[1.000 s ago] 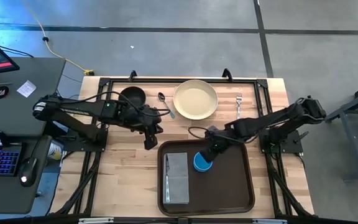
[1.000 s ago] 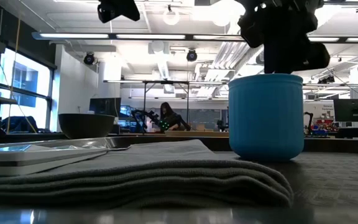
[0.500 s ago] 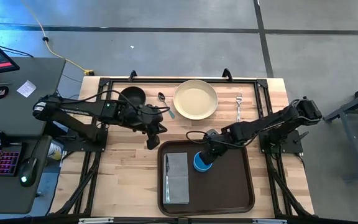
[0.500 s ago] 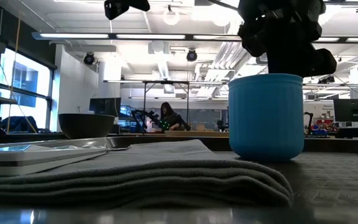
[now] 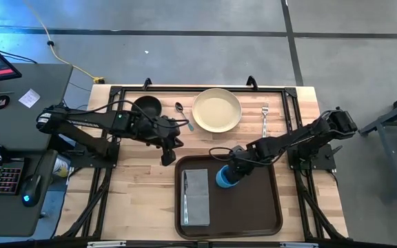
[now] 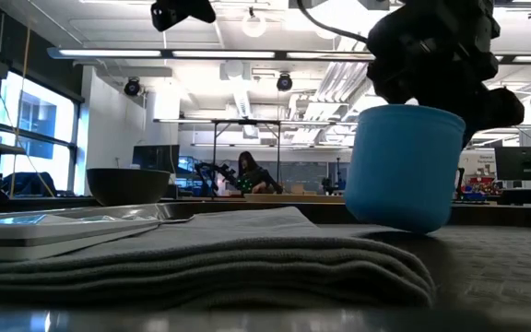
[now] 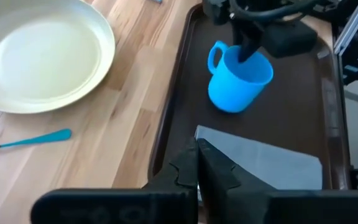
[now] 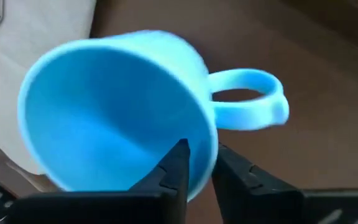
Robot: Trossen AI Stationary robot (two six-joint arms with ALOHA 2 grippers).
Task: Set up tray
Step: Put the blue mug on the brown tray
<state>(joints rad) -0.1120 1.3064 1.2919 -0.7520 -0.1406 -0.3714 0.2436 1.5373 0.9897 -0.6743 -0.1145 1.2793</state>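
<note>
Dark brown rectangular tray with rounded corners and a low rim, lying at the near middle of the table. On it: one folded grey napkin and one blue mug, tilted. Beyond the tray: one cream plate, one dark bowl, one spoon, one fork. Right gripper, arm stretched low across the tray, pinches the mug's rim, one finger inside, one outside. Left gripper hangs over bare table beside the tray's far left corner, fingers pressed together.
</note>
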